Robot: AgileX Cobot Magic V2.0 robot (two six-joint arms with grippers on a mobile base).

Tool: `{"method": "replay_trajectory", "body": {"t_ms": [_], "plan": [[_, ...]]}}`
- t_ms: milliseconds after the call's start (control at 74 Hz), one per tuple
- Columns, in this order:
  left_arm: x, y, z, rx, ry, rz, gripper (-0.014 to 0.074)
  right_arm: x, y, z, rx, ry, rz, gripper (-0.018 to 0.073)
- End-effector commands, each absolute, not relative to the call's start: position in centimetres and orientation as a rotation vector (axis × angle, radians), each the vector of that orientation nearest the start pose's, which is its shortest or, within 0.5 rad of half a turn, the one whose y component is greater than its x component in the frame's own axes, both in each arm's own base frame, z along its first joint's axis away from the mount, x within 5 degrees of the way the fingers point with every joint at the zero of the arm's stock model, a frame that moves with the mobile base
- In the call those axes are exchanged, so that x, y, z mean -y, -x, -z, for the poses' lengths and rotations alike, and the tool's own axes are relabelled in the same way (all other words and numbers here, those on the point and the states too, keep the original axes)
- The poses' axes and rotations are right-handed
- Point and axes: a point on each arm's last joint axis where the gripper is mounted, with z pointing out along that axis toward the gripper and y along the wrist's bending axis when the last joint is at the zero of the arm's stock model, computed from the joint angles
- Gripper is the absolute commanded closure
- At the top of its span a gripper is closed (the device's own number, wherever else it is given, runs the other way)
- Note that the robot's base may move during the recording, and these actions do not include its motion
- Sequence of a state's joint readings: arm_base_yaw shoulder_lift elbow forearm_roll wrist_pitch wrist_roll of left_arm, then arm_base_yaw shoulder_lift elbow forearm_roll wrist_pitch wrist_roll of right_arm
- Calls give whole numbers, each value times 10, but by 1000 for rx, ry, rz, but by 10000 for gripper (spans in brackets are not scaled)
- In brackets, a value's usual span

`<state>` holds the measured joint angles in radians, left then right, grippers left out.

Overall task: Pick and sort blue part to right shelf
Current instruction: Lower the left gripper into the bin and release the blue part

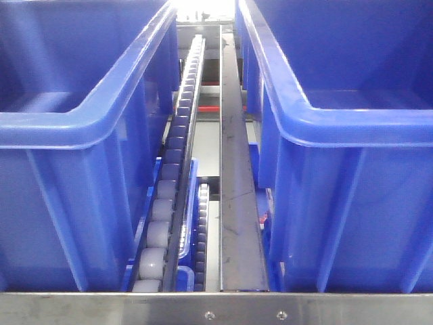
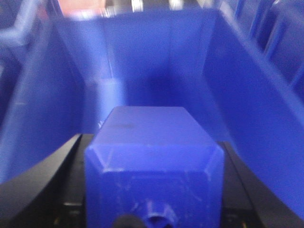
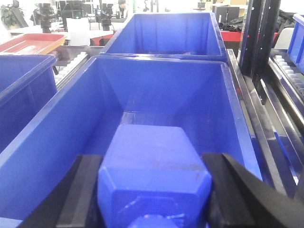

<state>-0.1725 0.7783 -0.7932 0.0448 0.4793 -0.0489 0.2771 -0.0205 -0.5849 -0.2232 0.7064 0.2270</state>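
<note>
In the left wrist view, my left gripper [image 2: 151,154] is shut on a boxy blue part [image 2: 149,128], with black fingers [image 2: 52,175] on both sides. It hangs over a blue tub [image 2: 247,109]. In the right wrist view, my right gripper [image 3: 154,164] is shut on a six-sided blue part [image 3: 152,152], just above the open mouth of another blue tub [image 3: 52,133]. The front view shows the right shelf's steel frame [image 1: 237,203] and grey roller track [image 1: 162,203] between two large blue tubs [image 1: 67,128] [image 1: 352,128]. Neither gripper shows there.
A second blue tub [image 3: 166,28] stands behind the one under my right gripper. A black upright post [image 3: 256,33] and more roller tracks [image 3: 285,71] lie to its right. A red tray [image 3: 33,42] sits far left. A steel front bar [image 1: 216,308] crosses the rack.
</note>
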Motion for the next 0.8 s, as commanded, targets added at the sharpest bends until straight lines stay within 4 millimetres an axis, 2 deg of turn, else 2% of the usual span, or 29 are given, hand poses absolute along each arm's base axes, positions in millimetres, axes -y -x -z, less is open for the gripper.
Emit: {"method": "replay_trajectory", "body": {"t_ms": [0, 176, 243, 257, 351, 595, 784], "plan": [[30, -187, -382, -1910, -127, 114, 284, 18, 17, -348, -1438, 70, -145, 282], [41, -253, -361, -2111, -145, 88, 284, 18, 17, -348, -1438, 70, -145, 282], [45, -275, -349, -2179, -149, 81, 284, 18, 17, -348, -1439, 70, -145, 282], [47, -285, -343, -2211, -152, 77, 284, 18, 17, -348, -1439, 70, -145, 282], [51, -311, -323, -2284, -158, 70, 284, 18, 17, -348, -1440, 70, -145, 282], [55, -354, -275, -2405, -158, 54, 284, 18, 17, -348, -1440, 70, -145, 282], [49, -366, -254, -2463, -134, 41, 284, 18, 17, -348, -1440, 70, -145, 282]]}}
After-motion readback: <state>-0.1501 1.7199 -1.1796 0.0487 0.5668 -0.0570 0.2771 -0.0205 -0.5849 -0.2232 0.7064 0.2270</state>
